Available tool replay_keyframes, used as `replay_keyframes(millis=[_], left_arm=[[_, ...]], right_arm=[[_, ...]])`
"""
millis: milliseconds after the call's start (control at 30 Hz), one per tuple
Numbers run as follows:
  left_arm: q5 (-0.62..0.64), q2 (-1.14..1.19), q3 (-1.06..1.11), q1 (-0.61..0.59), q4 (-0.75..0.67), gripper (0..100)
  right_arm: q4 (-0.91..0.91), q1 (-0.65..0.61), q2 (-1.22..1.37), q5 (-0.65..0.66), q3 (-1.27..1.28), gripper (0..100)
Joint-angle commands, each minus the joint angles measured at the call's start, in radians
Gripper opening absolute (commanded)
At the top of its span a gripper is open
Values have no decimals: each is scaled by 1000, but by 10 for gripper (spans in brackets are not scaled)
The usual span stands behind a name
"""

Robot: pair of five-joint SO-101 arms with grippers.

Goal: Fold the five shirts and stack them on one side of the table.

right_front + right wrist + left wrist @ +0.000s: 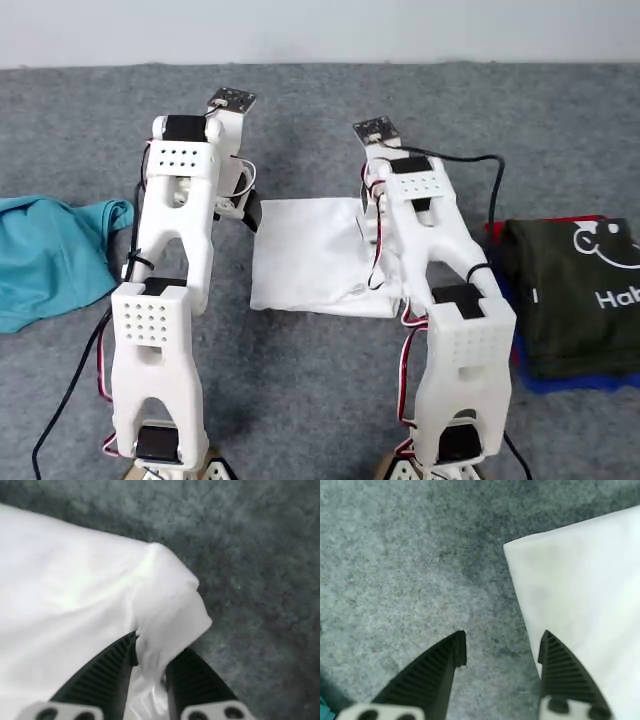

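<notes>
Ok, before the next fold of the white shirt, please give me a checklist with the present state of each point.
1. Right claw grips the white shirt: ok.
2. Left claw grips it too: not ok, open beside a corner.
3. Cloth smooth at right claw: not ok, bunched.
4. Teal shirt apart from white shirt: ok.
5. Folded stack at one side: ok.
6. Shirt count in stack: cannot tell.

Partial white lettering on dark green shirt (568, 322), cut off by frame edge
</notes>
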Motion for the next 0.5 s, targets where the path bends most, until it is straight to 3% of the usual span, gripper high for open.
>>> replay_keyframes(millis=[0, 200, 467], left_arm=[[6, -69, -27, -8, 21, 238], [6, -69, -27, -6, 21, 238], [6, -69, -27, 2, 21, 237]], right_arm=[[42, 16, -96, -52, -115, 10], [99, 101, -196, -269, -153, 10], [62, 274, -291, -448, -155, 9]])
